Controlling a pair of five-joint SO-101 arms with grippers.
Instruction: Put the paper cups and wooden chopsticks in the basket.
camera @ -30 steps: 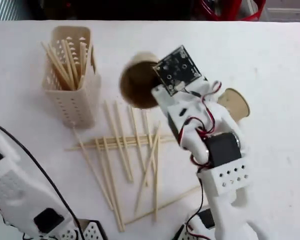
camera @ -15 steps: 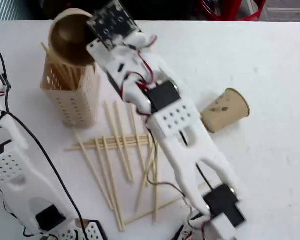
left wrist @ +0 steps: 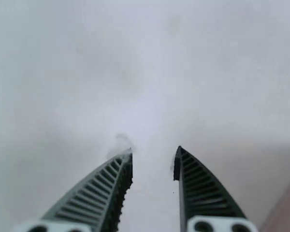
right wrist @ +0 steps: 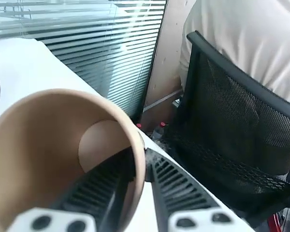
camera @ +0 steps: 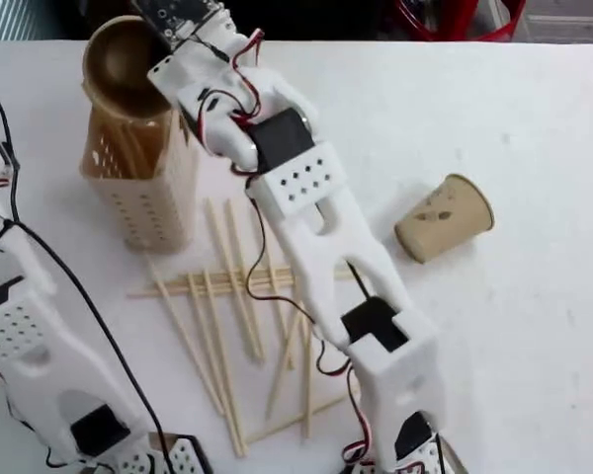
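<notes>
Right fingers (right wrist: 176, 191) clamped on cup (right wrist: 43, 140) rim, basket (camera: 148, 197) beneath; chopsticks (camera: 232, 296), second cup (camera: 443, 219) well apart on bench (camera: 534, 118). Left fingers (left wrist: 106, 188) parted, empty.

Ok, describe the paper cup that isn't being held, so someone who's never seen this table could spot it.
On the white table, look right of the scattered wooden chopsticks and the right arm. The paper cup lies there on its side, alone. The other cup is mouth up, held over the basket by the right pincer.
</notes>
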